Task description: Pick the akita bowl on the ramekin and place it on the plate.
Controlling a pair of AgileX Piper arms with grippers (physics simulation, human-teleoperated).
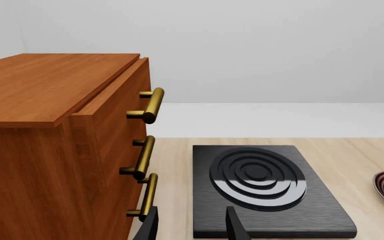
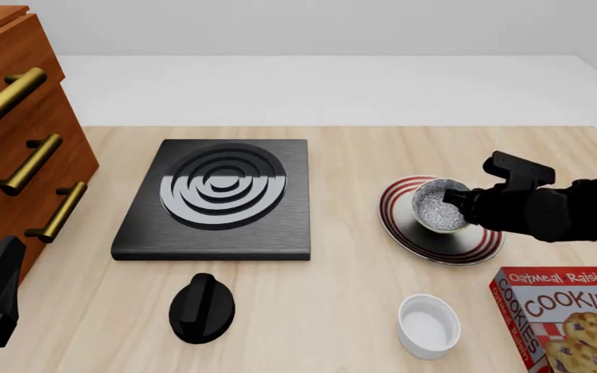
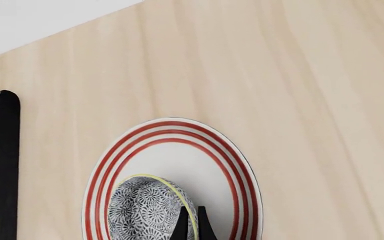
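Black right end effector (image 2: 459, 203) pinching akita bowl (image 2: 440, 206) rim over plate (image 2: 413, 229) — left end effector (image 1: 190, 225) parted, empty

Plain grey wall (image 2: 329, 27), light wood table (image 2: 329, 311), brown wood drawer cabinet (image 1: 38, 125) w/ brass handles.

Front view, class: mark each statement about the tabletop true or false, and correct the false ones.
1. The right claw holds the speckled black-and-white akita bowl over the red-ringed white plate. True.
2. The plain white ramekin has the bowl in it. False: it is empty.
3. The cookie box lies on the black stove plate. False: it lies at the table's near right corner.
4. The wooden drawer cabinet has brass handles. True.
5. The left claw grips the black knob. False: it holds nothing.
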